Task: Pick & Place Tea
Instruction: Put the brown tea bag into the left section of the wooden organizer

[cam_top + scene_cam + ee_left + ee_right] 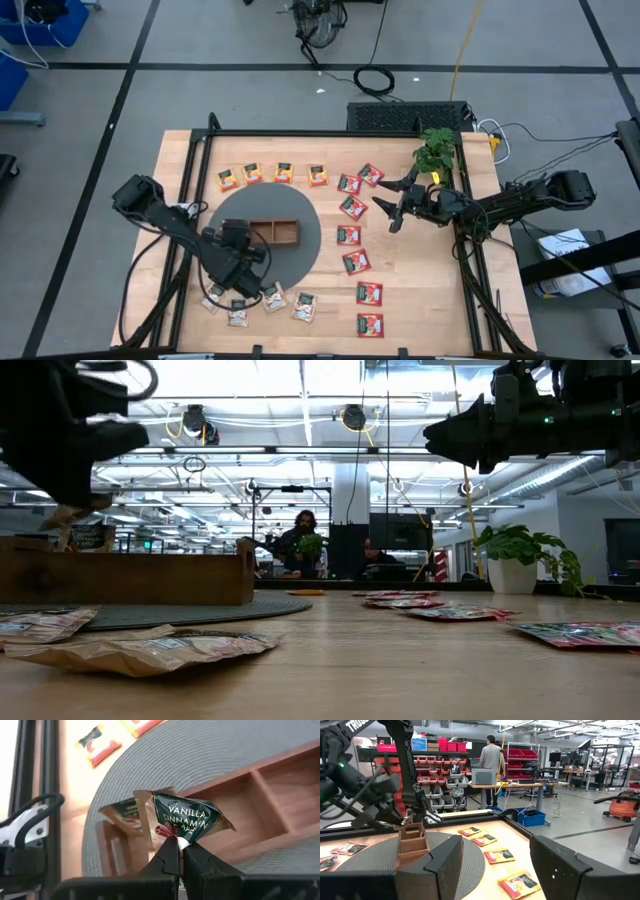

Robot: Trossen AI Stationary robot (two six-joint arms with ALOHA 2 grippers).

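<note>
A white-and-green tea packet (182, 822) labelled vanilla cinnamon is pinched by its lower corner between the closed fingers of the left gripper (180, 851), held above the left end of the wooden tray (273, 232) on the round grey mat (310, 252), lower left of centre in the high view. Red packets (350, 235) run down the middle, orange ones (283, 173) along the top. The right gripper (392, 212) hangs above the table right of centre, fingers spread and empty.

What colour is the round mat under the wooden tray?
Grey mat, seen best in the high view.
</note>
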